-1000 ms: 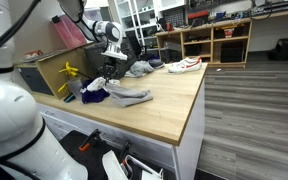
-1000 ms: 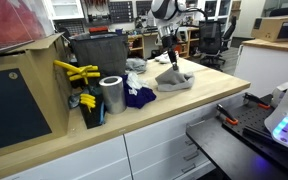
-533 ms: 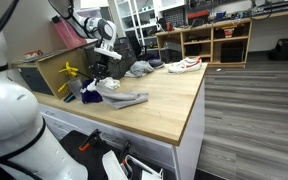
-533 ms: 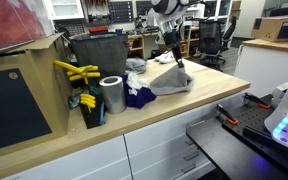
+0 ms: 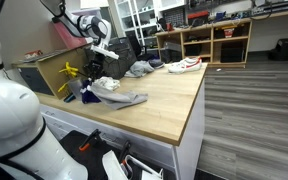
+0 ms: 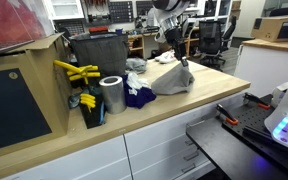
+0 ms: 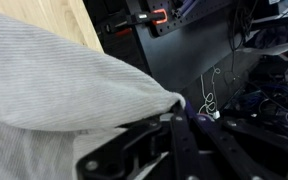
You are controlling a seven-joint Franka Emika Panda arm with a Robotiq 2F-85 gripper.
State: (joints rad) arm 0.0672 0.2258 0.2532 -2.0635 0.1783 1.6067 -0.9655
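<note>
jaws: clamped on grey cloth (image 6: 172,80) | black bin (image 6: 97,55): contents hidden | silver can (image 6: 111,95): upright beside purple cloth (image 6: 139,97)

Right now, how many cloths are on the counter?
4: grey cloth pinched in the jaws, dark blue cloth beside the silver can, white cloth next to the blue one, pale cloth further back by the black bin. More may be hidden behind the bin.

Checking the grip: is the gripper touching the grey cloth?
Touching. The wrist view shows a corner of the grey cloth pinched in the shut gripper.
</note>
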